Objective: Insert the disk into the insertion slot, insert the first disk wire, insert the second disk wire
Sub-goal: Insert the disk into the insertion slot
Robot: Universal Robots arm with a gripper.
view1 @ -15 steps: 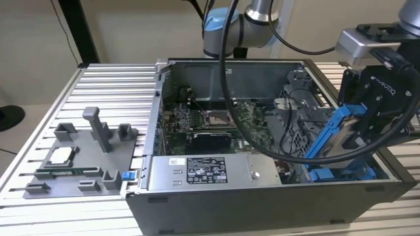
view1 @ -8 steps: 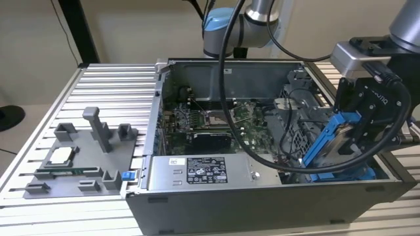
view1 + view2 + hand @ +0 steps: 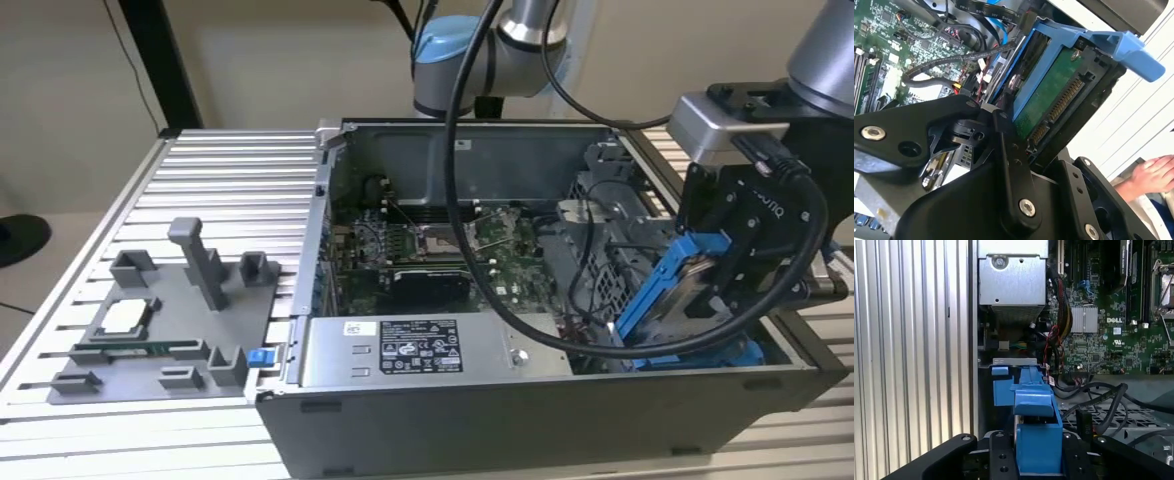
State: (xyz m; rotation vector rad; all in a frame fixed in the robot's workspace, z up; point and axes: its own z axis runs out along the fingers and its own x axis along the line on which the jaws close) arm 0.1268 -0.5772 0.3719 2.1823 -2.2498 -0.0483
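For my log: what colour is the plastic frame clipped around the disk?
Bright blue; the disk's frame shows best in the exterior view.

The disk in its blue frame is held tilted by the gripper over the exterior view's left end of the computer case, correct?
Not quite: the side is wrong. In the exterior view the gripper holds the disk, tilted in its blue frame, over the exterior view's right end of the computer case, not the left.
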